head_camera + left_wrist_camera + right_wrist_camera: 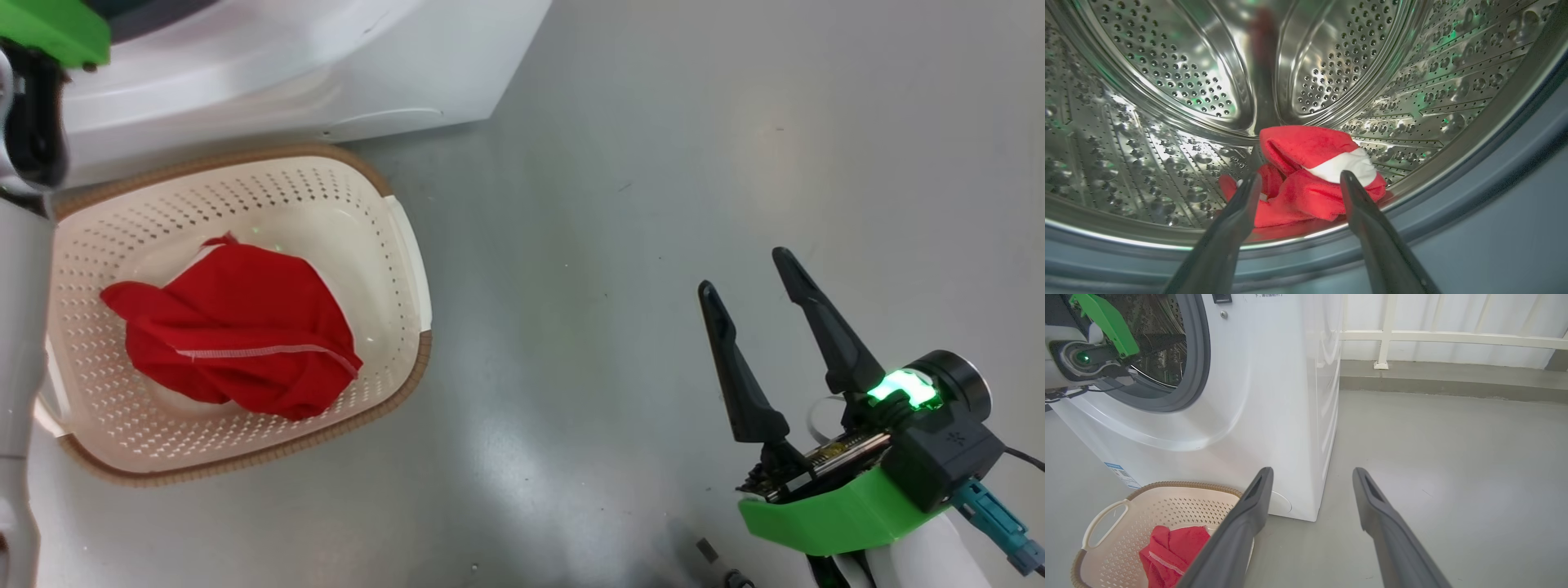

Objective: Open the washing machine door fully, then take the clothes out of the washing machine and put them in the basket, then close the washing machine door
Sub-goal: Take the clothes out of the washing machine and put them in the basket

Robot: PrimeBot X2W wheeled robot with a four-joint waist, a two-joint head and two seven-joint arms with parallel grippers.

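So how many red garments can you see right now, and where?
2. One red garment lies in the basket; the other garment sits in the washing machine drum, just ahead of the left gripper, fingers open. More could be hidden underneath.

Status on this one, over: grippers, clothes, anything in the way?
Left gripper open at the drum, pointed at one red garment. Right gripper open, idle above the floor. Other red garment in the basket. No obstruction seen.

No legible text, blue label sticker (1120, 474) on washing machine (1274, 396) (print too small)
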